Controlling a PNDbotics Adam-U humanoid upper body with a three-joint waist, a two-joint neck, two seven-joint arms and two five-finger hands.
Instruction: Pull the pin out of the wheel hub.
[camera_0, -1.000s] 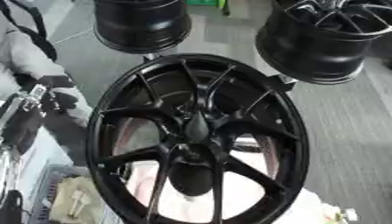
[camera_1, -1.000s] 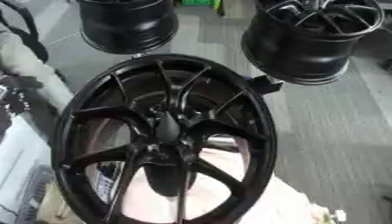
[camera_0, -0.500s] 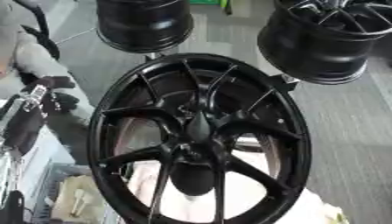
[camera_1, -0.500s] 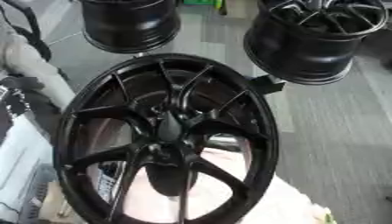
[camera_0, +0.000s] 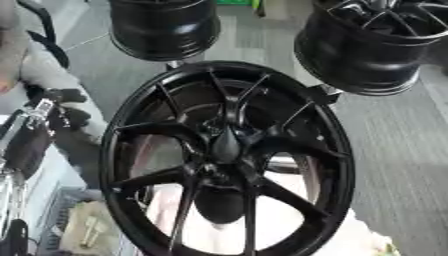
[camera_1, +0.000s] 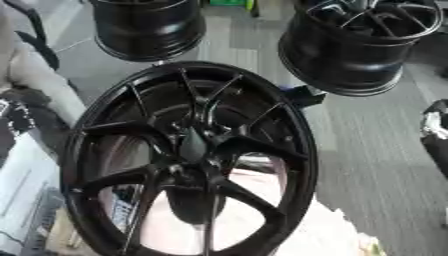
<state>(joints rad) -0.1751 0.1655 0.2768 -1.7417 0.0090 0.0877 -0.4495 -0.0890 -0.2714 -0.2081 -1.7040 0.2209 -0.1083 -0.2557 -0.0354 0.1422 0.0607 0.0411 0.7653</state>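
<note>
Left hand: a dark, silver-jointed shape (camera_0: 37, 137) is showing at the left edge, probably the left hand. I cannot tell whether it is open or closed, or holding anything.
Wheel: the big black wheel (camera_0: 341, 165) is standing just right of that hand, filling the middle of the view with its spoked face turned up toward the head. A pale surface is showing through the spokes.
Hub: the hub (camera_0: 226, 145) is sitting well right of the left hand and well left of the right one, with neither hand touching it.
Pin: nothing is reading clearly as a pin. A dark oval is lying on the hub's centre, and a silver piece (camera_0: 282, 163) is glinting behind the spokes just right of it. Either could be the pin, or it could already be out.
Far wheels: two more black wheels (camera_0: 162, 25) (camera_0: 372, 50) are standing beyond, apart from both hands.
Right hand: a dark shape with a white patch (camera_1: 435, 135) is peeking in at the right edge, probably the right hand. Its state cannot be told.
Risk: black on black is hiding the target, so a reach could be landing on a spoke or the centre cap instead. An off-axis pull could be jamming the pin or tipping the wheel.
</note>
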